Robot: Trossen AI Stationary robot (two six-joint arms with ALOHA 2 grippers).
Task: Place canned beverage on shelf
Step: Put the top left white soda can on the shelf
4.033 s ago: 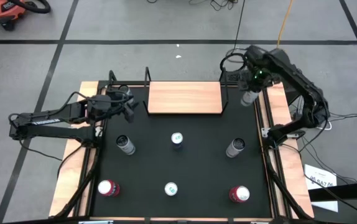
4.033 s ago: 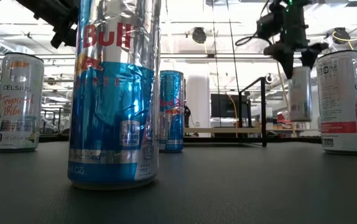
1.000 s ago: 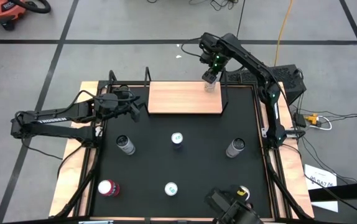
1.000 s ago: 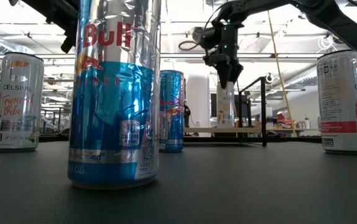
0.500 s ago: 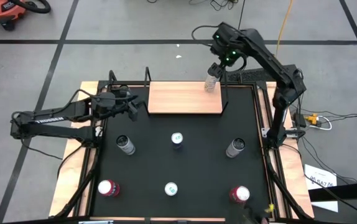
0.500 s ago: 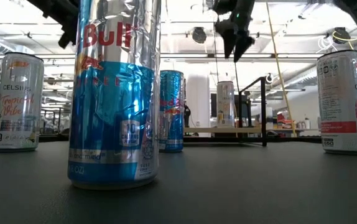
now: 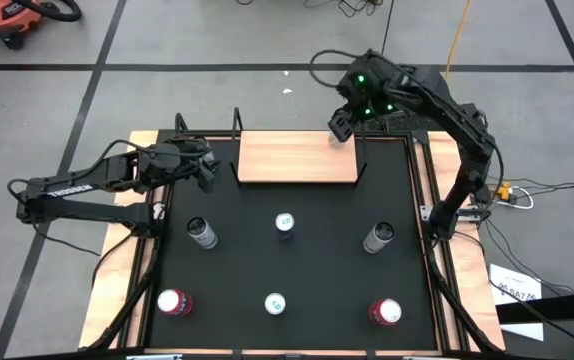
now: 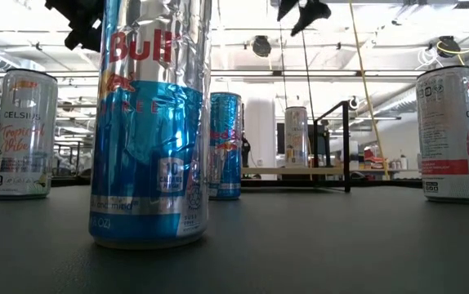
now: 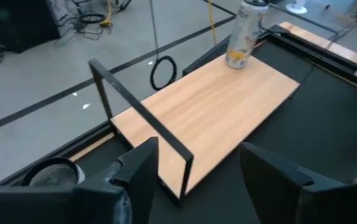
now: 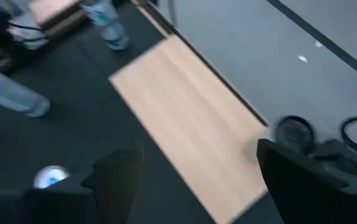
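While the upright can (image 7: 339,137) is seen on the shelf (image 7: 297,157) just below it, the right gripper (image 7: 343,122) is held open and empty.

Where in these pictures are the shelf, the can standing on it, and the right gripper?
shelf (image 7: 292,160), high view, bare middle of its wood board.
can (image 9: 244,34), left wrist view, middle of its side.
right gripper (image 7: 341,126), high view, between its open fingertips, above the shelf's right end.
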